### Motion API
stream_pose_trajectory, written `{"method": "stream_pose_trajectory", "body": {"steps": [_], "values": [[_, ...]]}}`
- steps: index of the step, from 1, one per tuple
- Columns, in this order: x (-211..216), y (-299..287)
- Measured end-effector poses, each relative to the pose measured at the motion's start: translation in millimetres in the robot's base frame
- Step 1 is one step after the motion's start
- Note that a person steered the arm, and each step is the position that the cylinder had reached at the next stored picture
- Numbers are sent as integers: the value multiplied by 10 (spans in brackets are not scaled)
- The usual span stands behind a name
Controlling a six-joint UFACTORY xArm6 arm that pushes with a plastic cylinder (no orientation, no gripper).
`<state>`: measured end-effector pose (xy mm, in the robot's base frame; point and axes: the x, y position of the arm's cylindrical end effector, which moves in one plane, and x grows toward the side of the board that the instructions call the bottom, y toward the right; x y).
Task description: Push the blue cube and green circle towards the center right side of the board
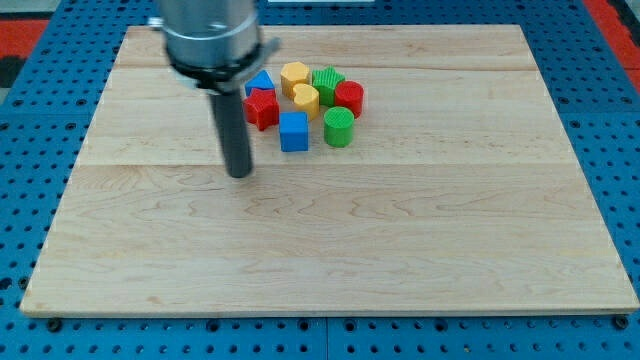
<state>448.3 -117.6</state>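
Note:
The blue cube [294,131] sits at the bottom of a cluster of blocks above the board's middle. The green circle [339,127] stands just to its right, a small gap between them. My tip [239,174] rests on the wooden board [320,250], to the left of and slightly below the blue cube, about a block's width apart from it and touching no block.
The cluster also holds a red star [262,108], a blue triangle [260,82], a yellow hexagon [294,75], a yellow heart [306,98], a green block [327,82] and a red circle [349,97]. A blue pegboard [30,150] surrounds the board.

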Motion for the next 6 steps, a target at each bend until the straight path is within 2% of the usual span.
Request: {"method": "stream_pose_trajectory", "body": {"steps": [1, 2, 4, 6], "values": [[-229, -229], [-404, -164], [-462, 464], [-526, 781]]}}
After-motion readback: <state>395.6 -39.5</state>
